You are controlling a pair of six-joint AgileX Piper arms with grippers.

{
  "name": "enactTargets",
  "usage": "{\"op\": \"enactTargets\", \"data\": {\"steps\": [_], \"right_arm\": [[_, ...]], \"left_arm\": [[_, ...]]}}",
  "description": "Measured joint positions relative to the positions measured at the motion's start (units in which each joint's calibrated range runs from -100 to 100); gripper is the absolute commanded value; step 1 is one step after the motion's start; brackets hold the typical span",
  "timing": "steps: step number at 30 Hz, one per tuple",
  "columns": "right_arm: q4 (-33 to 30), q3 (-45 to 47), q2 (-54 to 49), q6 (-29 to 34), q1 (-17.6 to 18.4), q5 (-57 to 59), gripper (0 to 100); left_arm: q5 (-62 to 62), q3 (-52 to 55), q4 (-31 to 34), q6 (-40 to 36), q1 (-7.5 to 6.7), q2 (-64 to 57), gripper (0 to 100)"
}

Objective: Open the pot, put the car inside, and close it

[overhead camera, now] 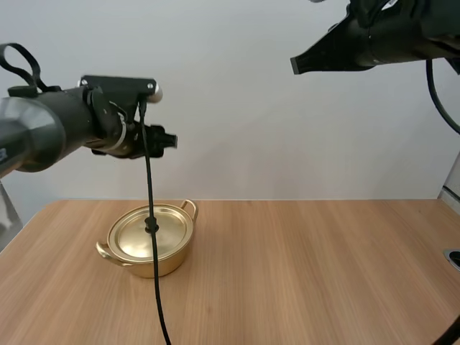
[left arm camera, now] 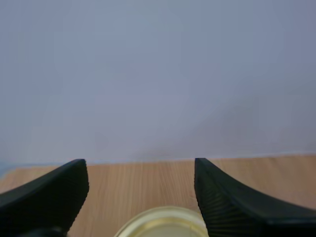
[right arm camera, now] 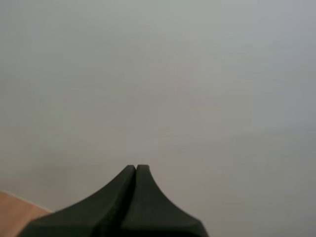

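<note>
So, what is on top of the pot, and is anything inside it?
The lid sits closed on the pot. It covers the inside, so any contents cannot be seen.

Grey left arm (overhead camera: 32, 133), black right arm (overhead camera: 392, 36), ribbed gripper fingers (left arm camera: 222, 207).

Bright, soft, even light from above. The pot (overhead camera: 136, 264) casts only a faint shadow on the table (overhead camera: 323, 273), and its lid (overhead camera: 172, 230) gleams mildly, without harsh glare.

Left on the table (overhead camera: 323, 273), the pot (overhead camera: 177, 260) — lid (overhead camera: 170, 231) on.
</note>
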Motion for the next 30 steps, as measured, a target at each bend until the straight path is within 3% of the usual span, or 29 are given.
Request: {"op": "enactTargets", "data": {"steps": [7,14,18,24,27,30], "right_arm": [[6.44,10.41,0.46,-0.25,0.00,-5.84,0],[9.57,24.71,0.46,-0.25,0.00,-24.79,0],[9.19,31.94,0.46,-0.25,0.00,-33.06,0],[7.99,40.23,-0.20,-0.25,0.00,-34.57,0],[9.11,43.88,-1.83,-0.25,0.00,-37.47,0],[9.80,47.98,-4.36,-0.25,0.00,-45.10,0]], "left_arm": [[-13.49,6.19,1.74,-2.89,0.09,-13.53,100],[-13.66,18.45,3.36,-3.05,2.70,-26.60,100],[-13.66,25.57,3.36,-3.05,2.80,-34.27,100],[-5.85,33.08,3.06,-3.05,2.80,-45.76,100],[0.07,33.80,3.06,-2.91,2.80,-50.67,91],[2.75,33.68,3.91,-2.91,2.21,-52.63,76]]}}
